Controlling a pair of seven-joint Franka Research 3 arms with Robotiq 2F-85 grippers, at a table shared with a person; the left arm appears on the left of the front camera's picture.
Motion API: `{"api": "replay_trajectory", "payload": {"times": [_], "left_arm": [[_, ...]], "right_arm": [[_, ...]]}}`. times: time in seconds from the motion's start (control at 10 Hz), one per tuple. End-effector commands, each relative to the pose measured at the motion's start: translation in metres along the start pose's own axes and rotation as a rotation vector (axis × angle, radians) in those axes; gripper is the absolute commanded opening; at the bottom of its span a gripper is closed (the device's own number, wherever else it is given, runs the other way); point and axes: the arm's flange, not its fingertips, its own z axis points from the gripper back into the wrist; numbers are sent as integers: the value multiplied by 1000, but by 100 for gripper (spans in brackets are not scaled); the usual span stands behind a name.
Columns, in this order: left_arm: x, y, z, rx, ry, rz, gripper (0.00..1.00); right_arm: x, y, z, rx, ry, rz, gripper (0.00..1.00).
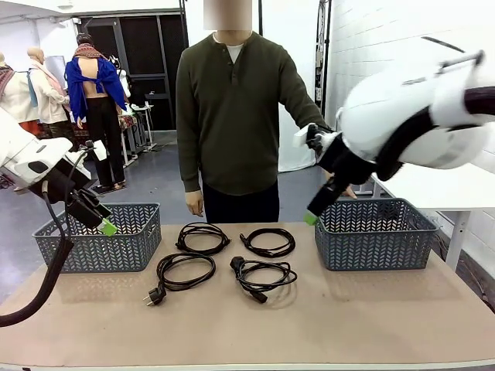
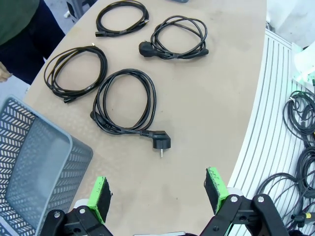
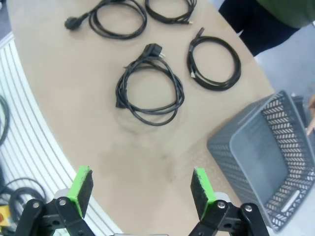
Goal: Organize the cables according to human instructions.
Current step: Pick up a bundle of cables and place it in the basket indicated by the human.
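All four thin black coiled power cords (image 1: 238, 266) lay on the tan bench (image 1: 348, 317) between two grey plastic lattice baskets (image 1: 116, 247), none sorted yet. The left gripper (image 1: 100, 220) and right gripper (image 1: 317, 209) both hung wide open, holding nothing. Looked like the reaching-for-a-cord stage tbh. The person in the olive shirt (image 1: 232, 116) was already giving the cue at the right basket, so next it'd need a drop onto one coil's strand.
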Motion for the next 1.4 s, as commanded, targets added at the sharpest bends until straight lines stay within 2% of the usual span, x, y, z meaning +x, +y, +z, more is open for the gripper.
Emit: {"api": "replay_trajectory", "payload": {"times": [0.0, 0.4, 0.6, 0.8, 1.3], "left_arm": [[-2, 3, 0, -13, -21, -8, 100], [-2, 3, 0, -13, -21, -8, 100], [-2, 3, 0, -13, -21, -8, 100], [-2, 3, 0, -13, -21, -8, 100], [-2, 3, 0, -13, -21, -8, 100]], "right_arm": [[33, -6, -21, -38, 25, -71, 100], [76, -1, -90, -86, 88, -111, 100], [80, -1, -114, -58, 123, -115, 100], [71, -5, -113, -33, 95, -103, 100], [73, 1, -121, -32, 116, -100, 100]]}}
